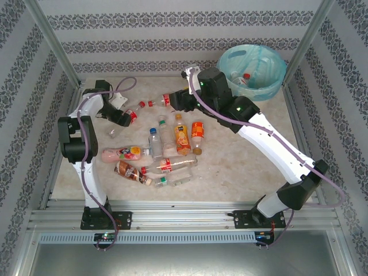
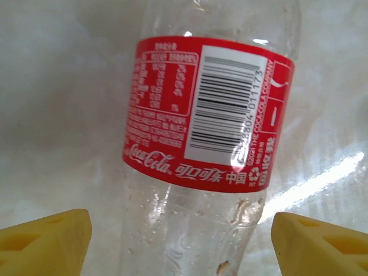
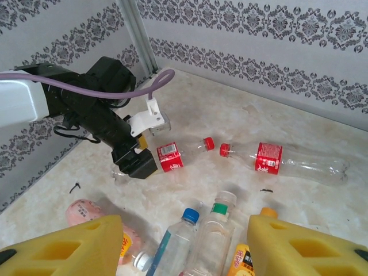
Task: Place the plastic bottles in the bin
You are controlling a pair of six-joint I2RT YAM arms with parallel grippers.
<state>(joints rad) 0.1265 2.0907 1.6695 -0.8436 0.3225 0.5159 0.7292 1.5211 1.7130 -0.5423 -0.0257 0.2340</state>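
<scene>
Closing well would need, I judged, a grip centred on the red label, so the round body could not roll. The bin stood far right on the worktop, most plastic bottles in the middle. The left hand was open around the cola bottle, not touching; the right hand open, empty.

The right gripper has its two yellow fingers wide apart, with nothing between them. Just beyond them lie a blue-capped bottle and a pink bottle. Farther on the table, the left gripper is over the middle of a small Coca-Cola bottle. A longer Coca-Cola bottle lies beside it, their red caps close together.
</scene>
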